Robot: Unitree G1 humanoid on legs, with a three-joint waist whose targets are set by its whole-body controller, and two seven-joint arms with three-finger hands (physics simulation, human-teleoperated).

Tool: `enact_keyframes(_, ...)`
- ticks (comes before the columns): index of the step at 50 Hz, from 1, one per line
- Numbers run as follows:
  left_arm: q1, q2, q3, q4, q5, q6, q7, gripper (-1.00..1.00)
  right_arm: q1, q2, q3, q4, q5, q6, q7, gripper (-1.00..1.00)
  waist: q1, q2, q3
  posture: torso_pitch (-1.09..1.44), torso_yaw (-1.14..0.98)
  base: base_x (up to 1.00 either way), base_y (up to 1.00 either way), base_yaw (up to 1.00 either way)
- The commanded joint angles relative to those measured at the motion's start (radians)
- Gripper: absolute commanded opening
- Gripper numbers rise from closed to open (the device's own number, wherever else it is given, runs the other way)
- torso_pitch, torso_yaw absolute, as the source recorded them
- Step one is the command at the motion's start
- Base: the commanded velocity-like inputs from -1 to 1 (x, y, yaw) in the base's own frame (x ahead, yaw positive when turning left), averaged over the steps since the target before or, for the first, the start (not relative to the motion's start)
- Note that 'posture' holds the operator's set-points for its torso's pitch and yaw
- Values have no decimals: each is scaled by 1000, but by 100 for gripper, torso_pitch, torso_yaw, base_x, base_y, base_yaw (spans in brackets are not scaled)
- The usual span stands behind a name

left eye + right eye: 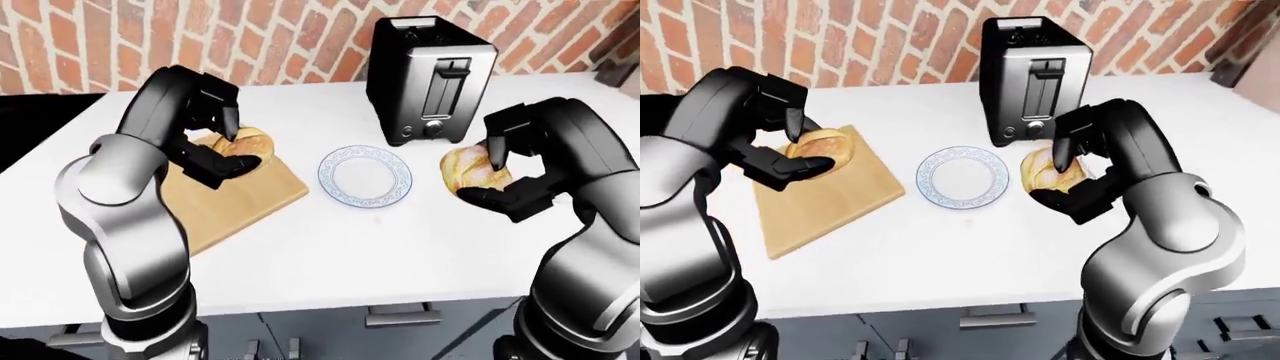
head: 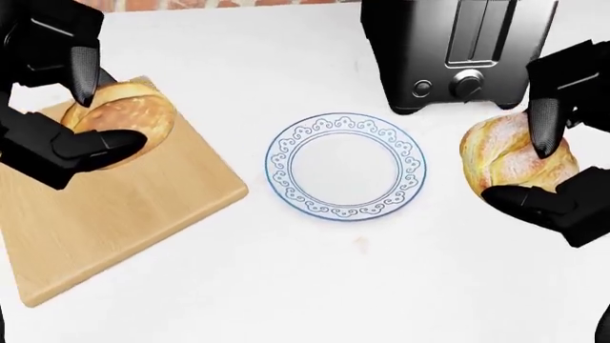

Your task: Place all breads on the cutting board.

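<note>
Breads each clamped in a hand: left hand (image 2: 71,118) over cutting board (image 2: 124,221), right hand (image 2: 558,161) beside bare plate (image 2: 345,166).

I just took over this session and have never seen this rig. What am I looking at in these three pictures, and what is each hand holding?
It is a simulated humanoid robot with two arms and three-finger hands, standing at a white counter. All three pictures come from cameras on its head: the head view looks steeply down, and the two eye views look from further out, taking in the arms.

On the counter lie a wooden cutting board, an empty blue-patterned plate and a black toaster, before a brick wall.

The left hand grips a round bread roll over the board. The right hand grips a second, paler roll beside the plate, below the toaster.
</note>
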Motion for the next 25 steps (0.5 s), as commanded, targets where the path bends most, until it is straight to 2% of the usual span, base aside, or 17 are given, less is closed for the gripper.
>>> enact_keyframes(1,-37,4,-2,-19,-1,-22,10,-98,-26,-16,-17,-12,-2,-17,-21,-100,-13,1,-20,0,0,0,42,0)
enact_keyframes(9,-40,8,-4,-24,3,-17,2,-100,-27,-16,-13,-13,2,-15,-23,-100,-40,-93,-19,0,0,0,42,0)
enact_keyframes(10,-41,8,-4,-26,4,-15,1,-100,-27,-16,-10,-16,0,-12,-19,-100,-40,-113,-22,0,0,0,41,0)
enact_keyframes(11,-40,7,-5,-27,5,-15,0,-100,-26,-17,-8,-20,-6,-7,-12,-100,-42,-145,-37,0,0,0,64,0)
enact_keyframes(12,-39,6,-6,-28,5,-15,0,-100,-27,-15,-6,-23,-10,-1,-6,-100,-48,-132,-22,0,0,0,91,0)
enact_keyframes(13,-38,6,-6,-29,5,-16,-1,-100,-26,-12,-8,-23,-8,-3,-8,-100,-3,-166,-26,0,0,0,0,100)
enact_keyframes(15,-38,6,-5,-26,5,-18,0,-100,-26,-9,-8,-21,-5,-6,-12,-100,-6,-108,-35,0,0,0,0,100)
enact_keyframes(17,-34,5,-3,-23,2,-26,3,-100,-25,-6,-8,-20,-2,-7,-17,-100,-19,-69,-9,0,0,0,0,100)
enact_keyframes(18,-33,4,-1,-20,0,-29,5,-100,-26,-4,-9,-16,2,-9,-22,-100,-21,-45,-9,0,0,0,0,100)
enact_keyframes(19,-32,4,-1,-21,-1,-29,5,-100,-28,-4,-9,-15,3,-9,-25,-100,-14,-25,-16,0,0,0,0,100)
enact_keyframes(20,-31,4,-1,-19,-2,-31,6,-100,-28,-5,-9,-12,5,-11,-29,-100,-16,1,-59,0,0,0,0,84)
enact_keyframes(21,-32,3,-1,-19,-3,-31,6,-100,-29,-4,-8,-11,7,-10,-30,-100,-9,-21,-26,0,0,0,0,66)
enact_keyframes(22,-31,2,-1,-17,-4,-33,8,-100,-26,-4,-8,-9,11,-15,-35,-100,-19,-10,-21,0,0,0,40,0)
enact_keyframes(23,-30,2,-2,-16,-5,-35,10,-100,-30,-2,-9,-8,13,-10,-37,-100,7,-64,-4,0,0,0,0,0)
enact_keyframes(24,-31,2,-2,-15,-6,-35,10,-100,-36,-5,-9,-6,12,-2,-38,-100,5,-62,-3,0,0,0,0,0)
enact_keyframes(25,-32,2,-2,-15,-6,-35,10,-100,-38,-5,-9,-8,15,3,-37,-100,4,-77,3,0,0,0,0,0)
